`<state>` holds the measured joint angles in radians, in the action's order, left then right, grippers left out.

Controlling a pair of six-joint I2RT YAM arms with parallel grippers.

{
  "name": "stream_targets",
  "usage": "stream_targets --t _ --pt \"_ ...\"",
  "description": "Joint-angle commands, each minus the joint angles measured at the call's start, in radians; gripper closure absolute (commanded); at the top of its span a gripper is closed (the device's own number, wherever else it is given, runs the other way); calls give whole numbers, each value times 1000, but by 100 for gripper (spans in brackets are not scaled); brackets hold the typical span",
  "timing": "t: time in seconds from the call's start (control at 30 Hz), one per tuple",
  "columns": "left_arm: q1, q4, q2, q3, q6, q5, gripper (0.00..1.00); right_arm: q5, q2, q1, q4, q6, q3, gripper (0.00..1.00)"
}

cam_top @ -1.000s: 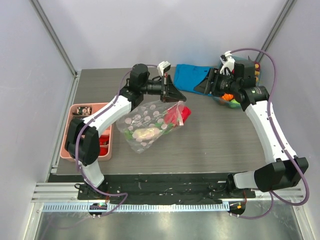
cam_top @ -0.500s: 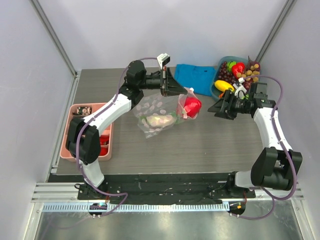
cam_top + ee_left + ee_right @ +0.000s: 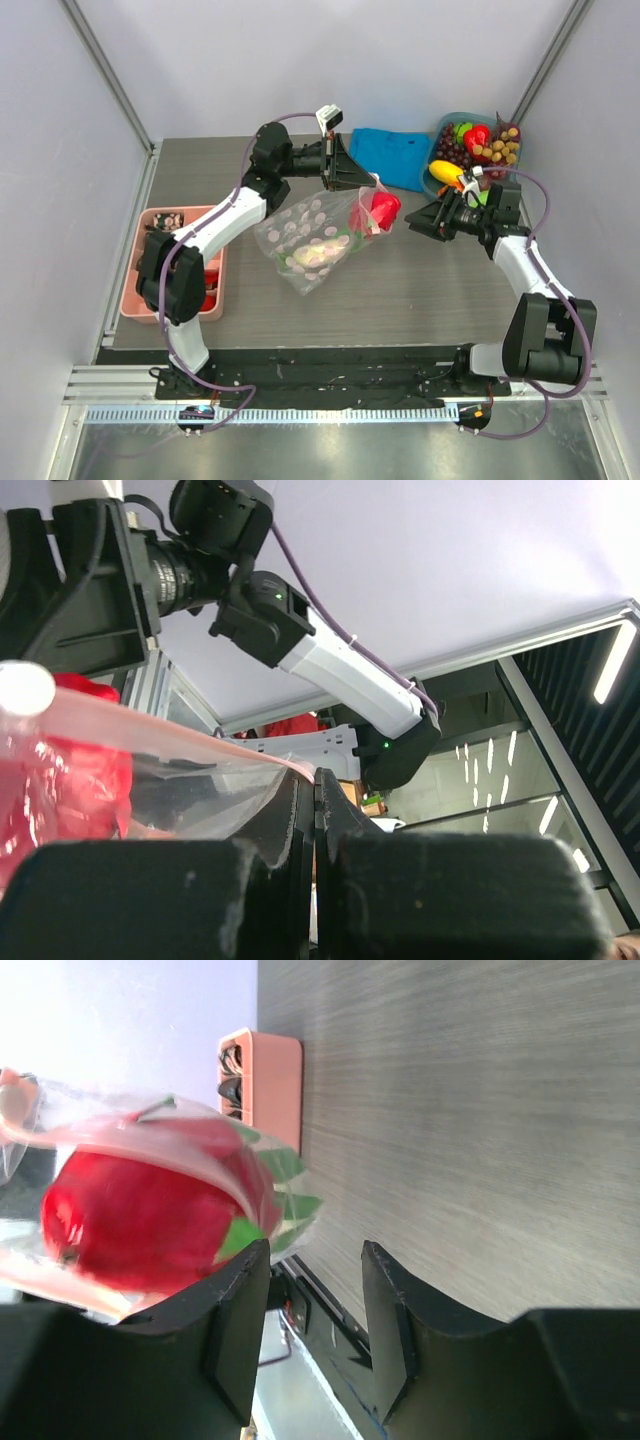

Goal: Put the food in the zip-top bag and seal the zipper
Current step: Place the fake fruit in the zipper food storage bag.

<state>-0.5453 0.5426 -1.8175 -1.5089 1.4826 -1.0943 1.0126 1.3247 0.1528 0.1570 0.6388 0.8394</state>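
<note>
Grey wood-grain surface point(image 3: 430, 290): carrying the work, which is centring near its middle.
Clear crinkly dotted zip-top bag point(image 3: 300, 235): hanging tilted from its raised mouth, with pale and green toy food lying inside.
Left claw point(image 3: 308, 790): pinching the bag's mouth edge and holding it up.
Right claw point(image 3: 315, 1260): standing part open and empty, just beside the fruit.
Glossy red toy fruit point(image 3: 140, 1220): sitting at the mouth; probably needing a nudge deeper so it is not blocking closure.
Pale-pink zipper strip point(image 3: 180, 738): running unsealed; the left claw should be keeping it taut.

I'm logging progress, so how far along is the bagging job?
Done: several food pieces lie inside the zip-top bag, a red piece at its mouth. In hand: the left gripper pinches the bag's edge; the right gripper has open, empty jaws. Left: more food far right, zipper unsealed.
</note>
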Motion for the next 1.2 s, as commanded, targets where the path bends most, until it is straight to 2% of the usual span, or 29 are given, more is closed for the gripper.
stream_targets --t 0.0,0.13,0.37,0.57,0.7,0.73,0.83,0.87,0.9,1.0,1.03,1.1,1.13,1.17 --pt "1 108 11 -69 21 -12 100 33 45 -7 -239 125 -5 52" --pt "-4 111 -3 -92 22 -9 100 49 44 -44 -384 248 -34 46" --pt "-15 125 -17 -102 30 -13 100 31 65 -194 -618 387 -92 49" --pt "-16 125 -11 -102 30 -24 100 -2 99 -254 -744 461 -112 59" --pt "-16 125 -5 -102 28 -26 100 3 122 -265 -861 571 -125 64" --pt "-16 125 -5 -102 27 -27 100 6 123 -268 -940 626 -131 65" --pt "-15 132 -2 -93 33 -26 100 17 122 -272 -1061 718 -148 77" --pt "-15 135 -2 -93 33 -27 100 21 120 -275 -1074 725 -149 85" --pt "-13 134 -2 -91 33 -26 100 26 108 -272 -1070 725 -148 99" --pt "2 117 1 -83 16 -24 100 49 73 -269 -1028 696 -143 99" --pt "10 96 3 -71 5 -19 100 47 33 -262 -920 664 -132 99" --pt "21 73 11 -54 -21 -13 100 34 -24 -253 -741 485 -108 99" --pt "34 53 12 -37 -25 -9 100 20 -79 -246 -568 428 -82 99" --pt "38 45 15 -31 -31 -9 100 17 -100 -246 -512 356 -73 99"
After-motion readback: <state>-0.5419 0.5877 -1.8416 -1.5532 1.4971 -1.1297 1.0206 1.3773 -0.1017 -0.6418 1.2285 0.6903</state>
